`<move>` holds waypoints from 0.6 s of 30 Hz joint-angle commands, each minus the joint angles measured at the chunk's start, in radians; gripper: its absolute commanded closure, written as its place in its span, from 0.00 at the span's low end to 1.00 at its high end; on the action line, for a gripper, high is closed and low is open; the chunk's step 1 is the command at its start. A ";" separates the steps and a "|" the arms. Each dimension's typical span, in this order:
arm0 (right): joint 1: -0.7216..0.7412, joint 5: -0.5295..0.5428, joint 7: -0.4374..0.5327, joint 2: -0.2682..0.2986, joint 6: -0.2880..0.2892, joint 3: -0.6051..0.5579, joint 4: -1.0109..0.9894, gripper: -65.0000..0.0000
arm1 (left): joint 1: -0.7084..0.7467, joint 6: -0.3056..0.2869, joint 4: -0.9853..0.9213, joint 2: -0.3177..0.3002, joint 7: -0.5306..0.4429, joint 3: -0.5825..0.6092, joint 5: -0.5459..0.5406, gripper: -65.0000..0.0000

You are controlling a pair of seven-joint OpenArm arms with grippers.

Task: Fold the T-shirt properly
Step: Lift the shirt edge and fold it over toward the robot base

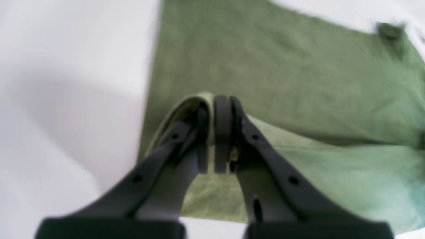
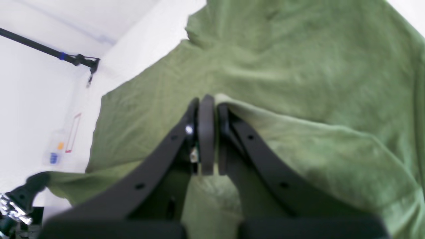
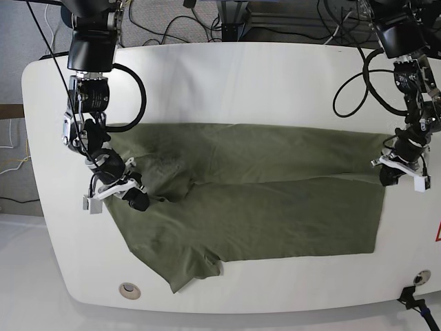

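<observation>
The olive-green T-shirt [image 3: 262,200] lies across the white table [image 3: 241,76], its far long edge folded over toward the front. My left gripper [image 1: 217,132] is shut on a pinched fold of the T-shirt [image 1: 298,83]; in the base view it [image 3: 388,178] holds the cloth's right end. My right gripper [image 2: 207,132] is shut on an edge of the T-shirt [image 2: 298,66]; in the base view it [image 3: 140,201] grips the cloth's left end, near the bunched sleeve.
Black cables [image 3: 351,76] hang from the arms over the far table edge. A round grommet [image 3: 128,290] sits near the front left edge and a small black clamp [image 3: 411,298] at the front right. A sleeve [image 3: 196,265] sticks out toward the front.
</observation>
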 commanded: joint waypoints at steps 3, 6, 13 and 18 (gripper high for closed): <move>0.075 0.019 0.024 0.014 0.006 0.004 -0.085 0.84 | -0.054 -0.007 -0.028 -0.042 -0.026 -0.001 -0.018 0.69; 0.119 0.017 0.022 0.049 0.007 -0.024 -0.145 0.46 | -0.104 -0.007 -0.100 -0.082 -0.027 -0.001 -0.018 0.31; 0.035 0.017 -0.022 0.224 0.006 -0.105 0.053 0.15 | -0.157 -0.013 -0.073 -0.190 -0.027 0.000 -0.019 0.19; -0.142 -0.149 -0.059 0.298 0.006 -0.101 0.236 0.15 | -0.025 -0.013 0.139 -0.216 -0.030 -0.003 -0.019 0.19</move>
